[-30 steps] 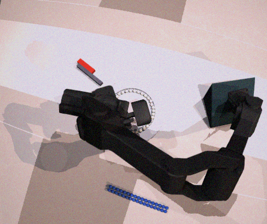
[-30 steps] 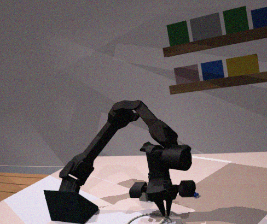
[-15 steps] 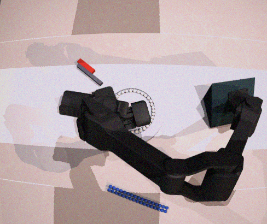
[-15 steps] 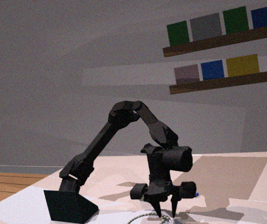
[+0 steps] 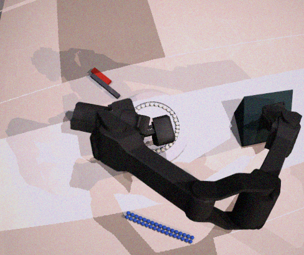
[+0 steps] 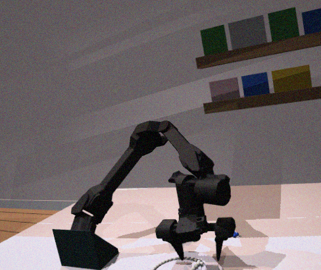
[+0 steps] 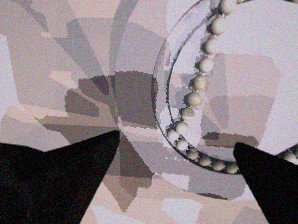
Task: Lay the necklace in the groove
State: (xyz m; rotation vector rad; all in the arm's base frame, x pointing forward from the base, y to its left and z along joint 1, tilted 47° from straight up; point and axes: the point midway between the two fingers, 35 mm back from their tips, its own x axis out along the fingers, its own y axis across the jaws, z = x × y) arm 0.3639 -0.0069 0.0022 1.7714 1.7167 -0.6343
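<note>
The pearl bead necklace (image 5: 156, 105) (image 6: 165, 263) (image 7: 200, 82) lies in a ring on the round bead board (image 5: 151, 111) (image 7: 250, 75), only partly in the groove. My gripper (image 6: 199, 257) (image 7: 175, 141) is open and empty. It points straight down, with its fingertips just above the near edge of the board. One finger stands outside the ring of pearls and one over it. In the top view the arm covers the left and lower part of the ring. The wrist view shows the pearls only partly in the groove between the two fingertips.
A double strand of blue beads (image 5: 159, 227) lies at the front of the table. A red block (image 5: 101, 75) and a grey bar (image 5: 106, 87) lie behind the board. The arm's dark teal base (image 5: 256, 121) (image 6: 79, 247) stands to the right. Wall shelves (image 6: 264, 49) hold coloured boxes.
</note>
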